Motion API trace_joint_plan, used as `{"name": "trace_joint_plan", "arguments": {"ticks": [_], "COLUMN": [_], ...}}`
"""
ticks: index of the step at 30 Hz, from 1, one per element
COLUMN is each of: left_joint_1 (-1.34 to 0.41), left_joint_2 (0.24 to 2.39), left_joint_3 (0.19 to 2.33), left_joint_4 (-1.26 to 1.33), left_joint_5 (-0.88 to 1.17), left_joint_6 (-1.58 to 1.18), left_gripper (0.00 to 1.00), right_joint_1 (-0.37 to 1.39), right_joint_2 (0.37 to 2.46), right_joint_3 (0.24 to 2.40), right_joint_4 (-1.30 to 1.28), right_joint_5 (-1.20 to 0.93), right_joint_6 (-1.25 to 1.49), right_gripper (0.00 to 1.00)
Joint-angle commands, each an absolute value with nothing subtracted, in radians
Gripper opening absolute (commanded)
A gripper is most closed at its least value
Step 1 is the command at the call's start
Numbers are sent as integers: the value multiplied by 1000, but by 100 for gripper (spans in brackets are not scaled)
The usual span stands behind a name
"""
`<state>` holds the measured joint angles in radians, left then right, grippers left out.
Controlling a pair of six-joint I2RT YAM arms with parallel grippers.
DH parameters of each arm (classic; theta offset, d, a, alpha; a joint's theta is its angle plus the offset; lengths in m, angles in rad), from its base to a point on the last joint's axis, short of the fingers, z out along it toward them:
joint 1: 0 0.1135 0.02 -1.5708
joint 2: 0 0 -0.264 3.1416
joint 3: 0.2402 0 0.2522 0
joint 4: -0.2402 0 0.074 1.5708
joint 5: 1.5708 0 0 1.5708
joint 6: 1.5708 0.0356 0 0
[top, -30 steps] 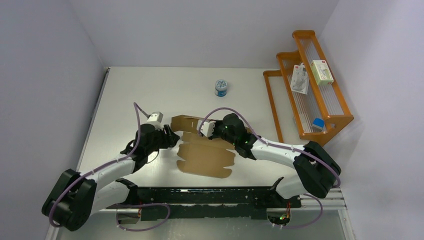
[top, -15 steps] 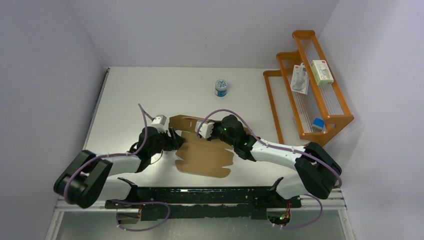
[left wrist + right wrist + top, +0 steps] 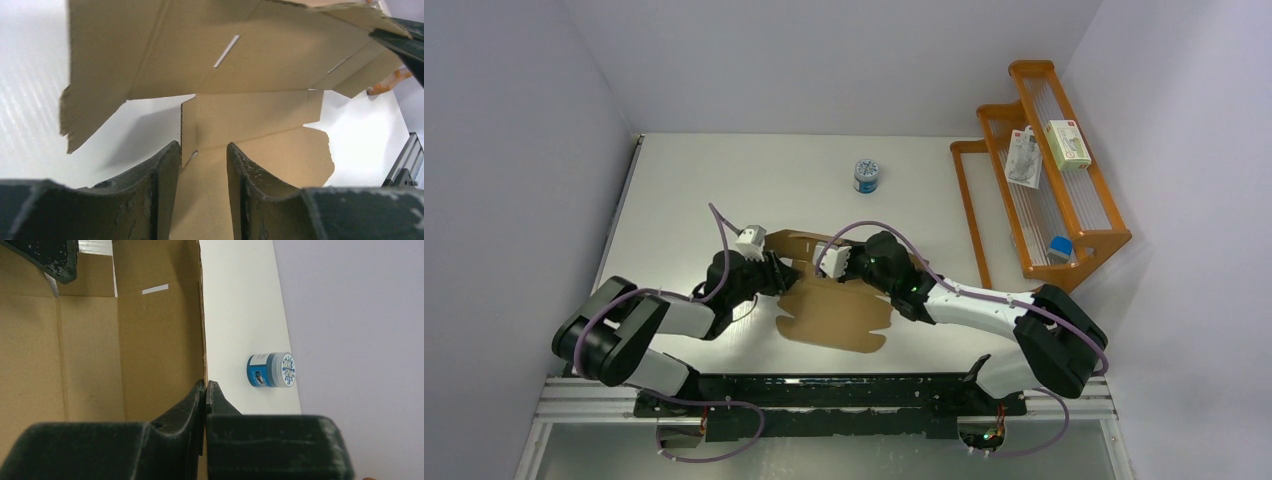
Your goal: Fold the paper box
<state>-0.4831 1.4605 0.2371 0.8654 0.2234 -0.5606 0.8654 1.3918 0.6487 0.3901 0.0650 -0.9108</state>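
1. The fingers [image 3: 162, 172] of the left gripper [image 3: 203, 147] are spread apart. A short flap of the paper box [image 3: 250, 50] lies in the gap between them, and its cut edge is just beside the finger at 9 o'clock.
2. The fingers [image 3: 190, 405] of the right gripper [image 3: 205, 384] are pressed together. They pinch the upright edge of a panel of the box that stands up from the sheet. This panel has a thin slot near its top.
3. In the top view the box is near the middle of the table [image 3: 724, 180]. Most of it is a flat brown sheet, and only the part at its 12 o'clock side is raised.
4. The left gripper is at the 10 o'clock corner of the sheet, and the right gripper is at its 12 o'clock edge. The two are near each other.
5. A blue-and-white tin [image 3: 866, 176] stands at 12 o'clock from the box, well apart from it.
6. An orange rack [image 3: 1094, 248] is at 2 o'clock, at the table's edge, with small white packages [image 3: 1067, 143] on it.
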Motion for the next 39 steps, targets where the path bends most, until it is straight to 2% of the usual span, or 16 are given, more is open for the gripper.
{"name": "trace_joint_plan", "arguments": {"ticks": [1, 5, 12, 22, 34, 39], "left_joint_1": [-510, -521, -589, -594, -590, -584], "left_joint_2": [1430, 1413, 1418, 1410, 1090, 888], "left_joint_3": [256, 244, 245, 195, 116, 156], "left_joint_4": [936, 963, 939, 968, 752, 561], "left_joint_5": [259, 277, 226, 179, 83, -37], "left_joint_6": [-511, -514, -487, -517, -514, -529], "left_gripper": [43, 39, 38, 35, 36, 32], "right_joint_1": [879, 886, 914, 1007, 1116, 1140], "right_joint_2": [1396, 1394, 1404, 1398, 1407, 1396], "right_joint_3": [655, 660, 640, 594, 557, 562], "right_joint_4": [397, 389, 410, 429, 451, 428], "right_joint_5": [81, 88, 130, 243, 380, 391], "right_joint_6": [-921, -925, -942, -999, -1030, -1031], "right_gripper": [0, 0, 0, 0, 0, 0]}}
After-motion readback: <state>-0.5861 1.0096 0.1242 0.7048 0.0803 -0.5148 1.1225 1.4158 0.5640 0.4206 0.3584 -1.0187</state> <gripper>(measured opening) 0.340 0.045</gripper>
